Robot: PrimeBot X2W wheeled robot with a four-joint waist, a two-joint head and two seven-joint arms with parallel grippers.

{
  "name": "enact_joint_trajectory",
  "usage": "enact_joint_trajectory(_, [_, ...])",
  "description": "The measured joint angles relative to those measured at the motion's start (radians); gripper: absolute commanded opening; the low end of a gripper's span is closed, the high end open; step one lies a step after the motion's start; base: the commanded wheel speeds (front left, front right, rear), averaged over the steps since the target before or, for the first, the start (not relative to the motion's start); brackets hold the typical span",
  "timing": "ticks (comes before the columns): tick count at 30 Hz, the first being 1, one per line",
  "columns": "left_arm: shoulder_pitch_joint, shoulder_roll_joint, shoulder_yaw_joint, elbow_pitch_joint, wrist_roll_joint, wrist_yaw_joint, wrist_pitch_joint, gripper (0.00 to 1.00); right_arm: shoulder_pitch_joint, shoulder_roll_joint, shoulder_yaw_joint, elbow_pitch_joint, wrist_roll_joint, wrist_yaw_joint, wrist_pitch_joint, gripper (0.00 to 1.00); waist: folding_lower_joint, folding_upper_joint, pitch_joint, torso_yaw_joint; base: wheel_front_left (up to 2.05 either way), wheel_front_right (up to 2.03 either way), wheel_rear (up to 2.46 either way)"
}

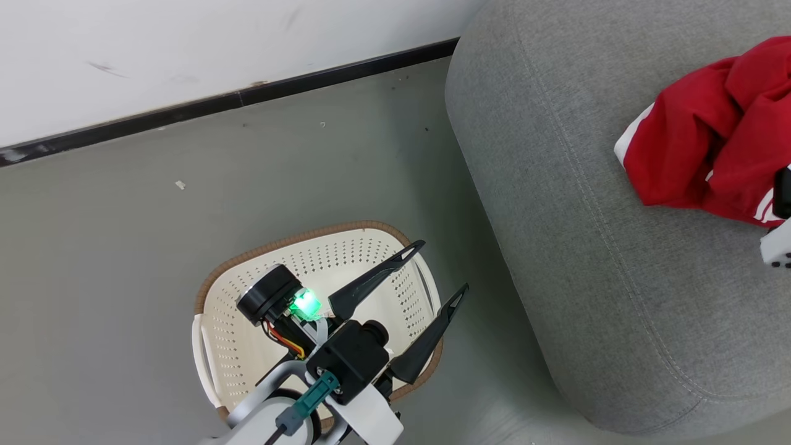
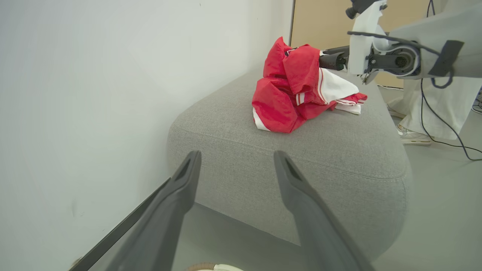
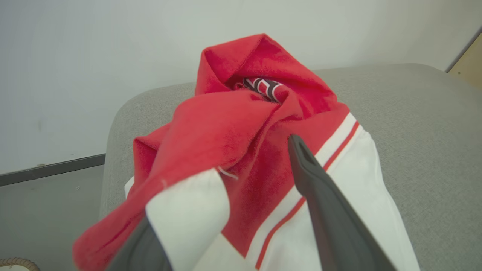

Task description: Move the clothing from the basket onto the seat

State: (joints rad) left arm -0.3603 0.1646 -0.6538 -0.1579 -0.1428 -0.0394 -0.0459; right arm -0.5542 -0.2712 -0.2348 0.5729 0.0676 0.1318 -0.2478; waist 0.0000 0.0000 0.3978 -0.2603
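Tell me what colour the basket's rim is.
Brown; the basket rim shows best in the head view.

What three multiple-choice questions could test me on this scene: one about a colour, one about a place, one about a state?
1. What colour is the rim band of the cream perforated plastic basket?
A) brown B) blue C) black
2. Where does the bright red-and-white fabric clothing lie?
A) in the basket B) on the grey-green upholstered sofa C) on a shelf
3. How is the robot's left gripper?
A) shut on clothing B) open, holding nothing C) shut on the basket
Answers: 1 A, a brown band edges it; 2 B, the heap rests on the sofa; 3 B, its fingers stand apart, empty.
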Motion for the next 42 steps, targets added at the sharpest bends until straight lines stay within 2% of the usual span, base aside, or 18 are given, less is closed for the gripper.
enact_joint_trajectory(9, [0.001,-0.003,0.043,0.025,-0.026,0.005,-0.028,1.0,0.138,0.022,-0.028,-0.106,-0.001,0.0,0.0,1.0,0.0,0.0,-0.028,-0.019,0.0,0.0,0.0])
enact_joint_trajectory(21, [0.032,0.007,0.15,0.089,-0.058,0.066,-0.084,1.0,0.221,0.059,-0.004,-0.254,-0.008,0.0,0.0,1.0,0.0001,0.0,-0.077,-0.027,0.0,0.0,0.0])
enact_joint_trajectory(25, [0.07,0.015,0.201,0.116,-0.078,0.1,-0.116,1.0,0.226,0.077,0.04,-0.318,-0.018,0.0,0.0,1.0,0.0,0.0,-0.105,-0.018,0.0,0.0,0.0])
enact_joint_trajectory(32, [0.123,0.026,0.277,0.149,-0.113,0.146,-0.156,1.0,0.226,0.094,0.117,-0.349,-0.027,0.0,0.0,1.0,0.0,0.0,-0.139,0.005,0.0,0.0,0.0])
enact_joint_trajectory(42, [0.221,0.027,0.387,0.194,-0.166,0.213,-0.186,1.0,0.219,0.153,0.214,-0.395,-0.04,0.0,0.0,1.0,0.0,0.0,-0.194,0.064,0.0,0.0,0.0])
